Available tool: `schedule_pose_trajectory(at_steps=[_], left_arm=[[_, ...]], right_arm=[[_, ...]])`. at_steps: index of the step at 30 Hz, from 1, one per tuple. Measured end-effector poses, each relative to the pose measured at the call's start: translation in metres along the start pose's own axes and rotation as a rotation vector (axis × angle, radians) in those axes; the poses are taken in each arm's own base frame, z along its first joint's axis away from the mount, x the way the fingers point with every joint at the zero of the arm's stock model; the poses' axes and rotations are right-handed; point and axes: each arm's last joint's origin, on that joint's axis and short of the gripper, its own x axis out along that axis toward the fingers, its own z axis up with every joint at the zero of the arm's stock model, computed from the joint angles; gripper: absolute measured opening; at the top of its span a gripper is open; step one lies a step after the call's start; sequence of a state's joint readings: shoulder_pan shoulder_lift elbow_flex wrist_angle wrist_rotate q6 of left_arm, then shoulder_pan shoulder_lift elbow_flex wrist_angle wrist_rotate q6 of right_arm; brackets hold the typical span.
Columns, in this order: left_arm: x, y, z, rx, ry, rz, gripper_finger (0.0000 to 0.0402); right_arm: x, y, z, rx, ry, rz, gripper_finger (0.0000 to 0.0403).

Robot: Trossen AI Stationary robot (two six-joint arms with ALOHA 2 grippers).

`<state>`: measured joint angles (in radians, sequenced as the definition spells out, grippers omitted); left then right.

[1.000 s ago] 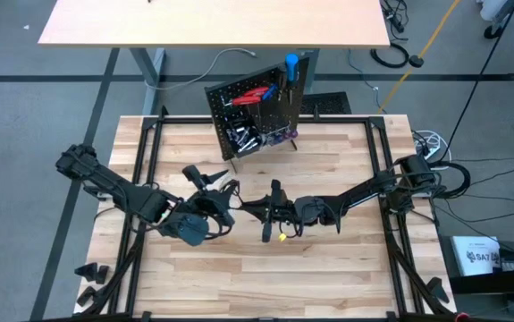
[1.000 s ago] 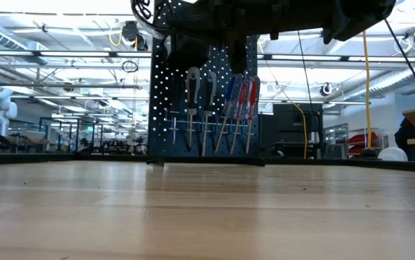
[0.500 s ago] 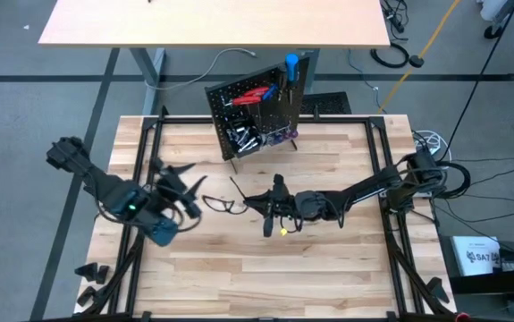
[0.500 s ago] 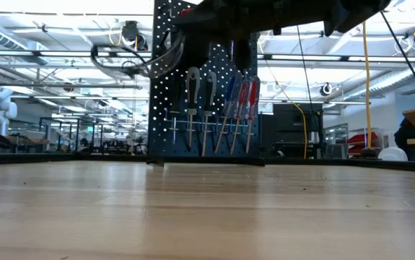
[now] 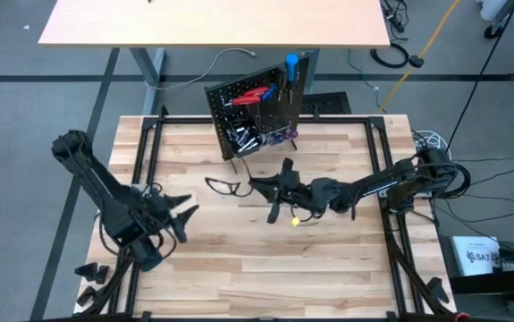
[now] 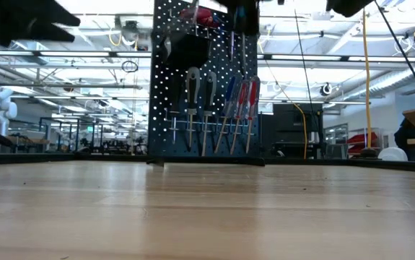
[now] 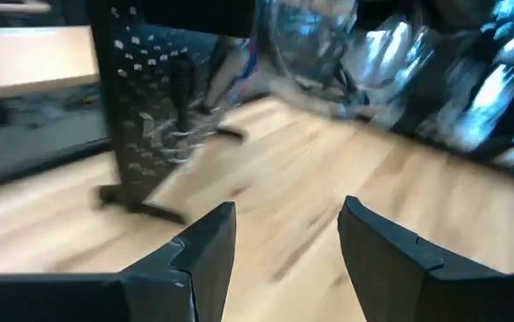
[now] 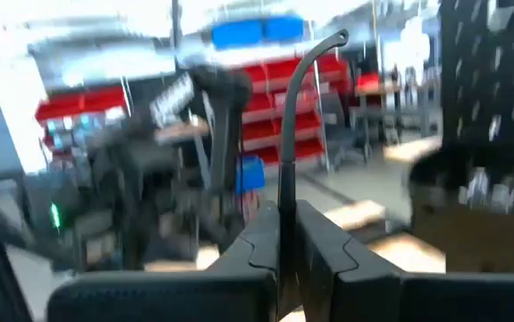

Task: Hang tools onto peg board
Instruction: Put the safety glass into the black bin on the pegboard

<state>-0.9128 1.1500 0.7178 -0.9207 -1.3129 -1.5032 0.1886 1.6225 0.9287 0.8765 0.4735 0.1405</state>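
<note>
The black peg board (image 5: pixel 257 112) stands at the table's far edge, with red pliers (image 5: pixel 252 96), a blue handle (image 5: pixel 290 67) and a bin of silvery pieces (image 5: pixel 243 136) on it. In the low view, screwdrivers (image 6: pixel 225 115) hang from its hooks. My right gripper (image 5: pixel 258 186) is at mid-table, in front of the board, shut on clear safety glasses (image 5: pixel 223 186). My left gripper (image 5: pixel 183 213) is open over the table's left part, apart from the glasses (image 7: pixel 319 45). My right gripper pinches the black temple arm (image 8: pixel 285 192) of the glasses between its two fingers, coming roughly level from the table's right. The arm runs on past the fingers to its curved end (image 8: pixel 328 40). The glasses are lifted clear of the table.
A black frame (image 5: pixel 149 134) runs around the wooden tabletop. Something small and yellow (image 5: pixel 294 221) shows under the right arm. A second, tan table (image 5: pixel 212 22) stands beyond the far edge. Bare wood lies along the near edge (image 5: pixel 265 277).
My left gripper has come away from the glasses and drawn back toward the table's left and near edges, its fingers open. My right gripper, still shut on the glasses, has carried them toward the far edge and the peg board, and higher.
</note>
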Motion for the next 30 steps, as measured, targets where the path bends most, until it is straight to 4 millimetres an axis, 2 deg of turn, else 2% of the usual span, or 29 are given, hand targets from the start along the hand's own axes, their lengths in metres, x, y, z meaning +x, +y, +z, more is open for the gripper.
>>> schedule_pose_trajectory(at_steps=[5, 9, 13, 17, 22, 30], left_arm=[[0.001, 0.000, -0.038, -0.140, -0.195, -0.069, 0.0199], [0.011, 0.000, -0.043, -0.229, -0.250, -0.020, 0.0199], [0.027, -0.007, -0.028, -0.267, -0.280, 0.073, 0.0198], [0.043, -0.018, -0.008, -0.225, -0.254, 0.129, 0.0198], [0.057, -0.026, 0.010, -0.179, -0.209, 0.086, 0.0198], [0.063, -0.030, 0.033, -0.123, -0.246, 0.025, 0.0198]], right_arm=[[-0.003, 0.003, 0.023, 0.012, -0.190, 0.076, 0.0006], [-0.003, 0.005, 0.029, 0.090, -0.272, 0.220, 0.0006], [0.003, 0.003, 0.016, 0.151, -0.229, 0.264, 0.0006], [0.006, 0.005, 0.002, 0.157, -0.223, 0.263, 0.0006], [0.006, 0.009, -0.010, 0.118, -0.232, 0.211, 0.0006], [0.007, 0.012, -0.025, 0.064, -0.139, 0.175, 0.0006]])
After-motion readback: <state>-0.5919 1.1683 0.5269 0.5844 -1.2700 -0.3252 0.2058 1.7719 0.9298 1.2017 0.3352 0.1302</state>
